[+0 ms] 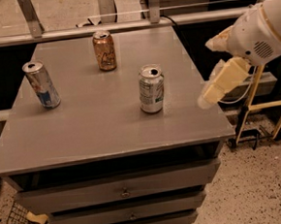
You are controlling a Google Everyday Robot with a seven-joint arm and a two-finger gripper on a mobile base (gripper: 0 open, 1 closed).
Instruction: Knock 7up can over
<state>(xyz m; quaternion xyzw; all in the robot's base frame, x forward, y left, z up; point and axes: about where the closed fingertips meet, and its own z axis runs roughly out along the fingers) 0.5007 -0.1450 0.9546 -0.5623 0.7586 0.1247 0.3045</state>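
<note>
The 7up can [151,89] stands upright on the grey table [98,132], right of its middle. It is silver-white with green markings and an opened silver top. My gripper [208,96] hangs in the air at the table's right edge, a short way to the right of the can and apart from it. It comes down from the white arm [260,26] at the upper right.
A brown-gold can [104,50] stands upright at the back of the table. A slim silver-and-blue can [41,85] stands at the left. Drawers sit below the tabletop. Metal rails run behind, and a yellow-legged stand [257,109] is on the right floor.
</note>
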